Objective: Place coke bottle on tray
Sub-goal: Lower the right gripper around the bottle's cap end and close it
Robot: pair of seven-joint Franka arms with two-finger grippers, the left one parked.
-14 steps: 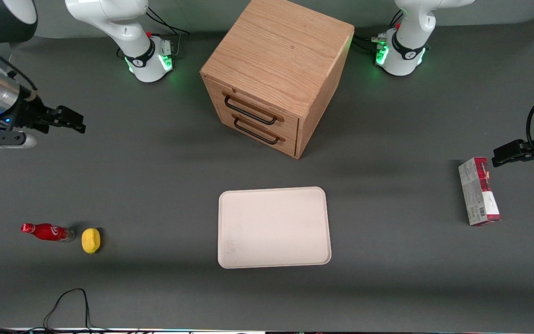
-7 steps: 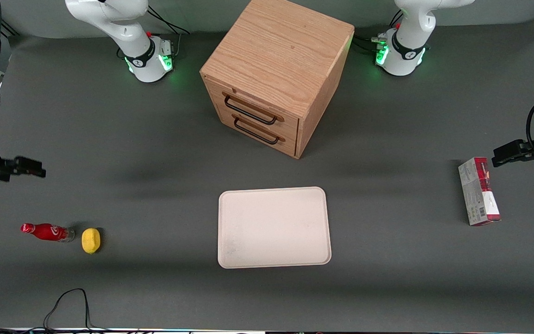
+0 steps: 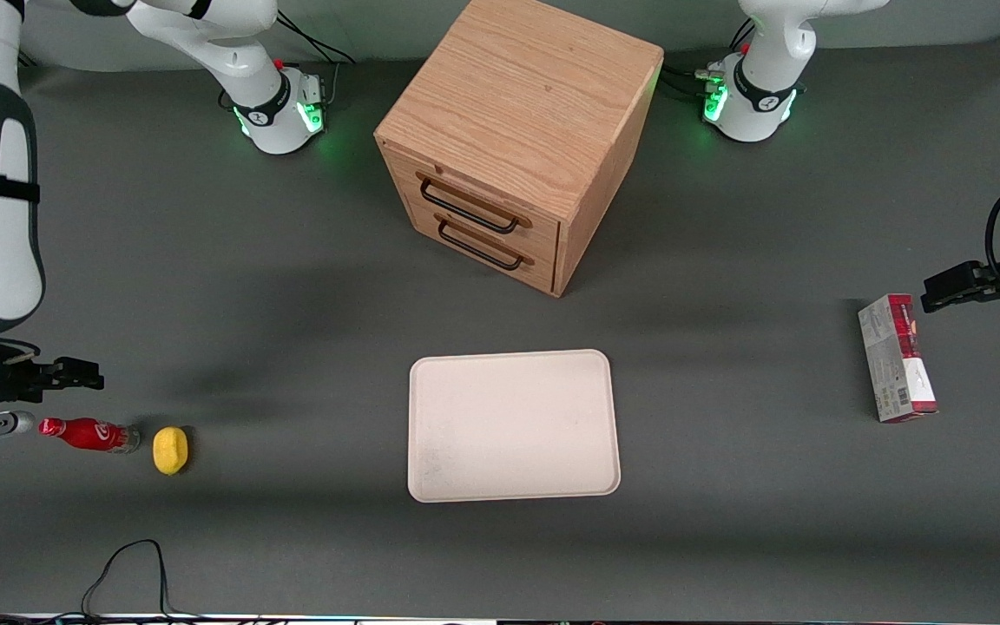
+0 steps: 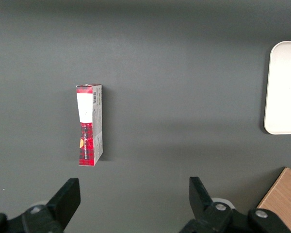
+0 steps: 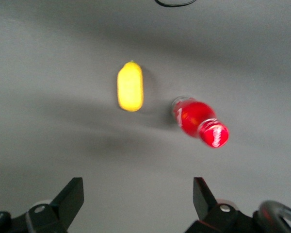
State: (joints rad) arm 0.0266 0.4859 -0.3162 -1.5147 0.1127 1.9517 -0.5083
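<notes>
The coke bottle (image 3: 88, 434) stands upright on the table, near the edge at the working arm's end, its red cap leaning toward that edge in the front view only because the camera looks down on it at an angle. In the right wrist view the coke bottle (image 5: 200, 122) is seen almost cap-on, which suggests the camera hangs nearly above it. One lemon (image 3: 171, 450) sits just beside the bottle, toward the middle of the table, apart from it by a small gap.

The gripper (image 3: 75, 375) hovers above the table close to the bottle, slightly farther from the front camera than the cap. Its fingers (image 5: 73, 194) are spread wide and hold nothing, most likely so they can come down around the bottle's body.

The tray (image 3: 513, 425) lies flat at the middle of the table, nearer the front camera than the wooden cabinet (image 3: 517, 130), and nothing is on it; the placing has not begun.

By count: one bottle, one lemon, one tray, one cabinet with two drawers, and one red-and-grey carton (image 3: 896, 358) lying toward the parked arm's end of the table.
</notes>
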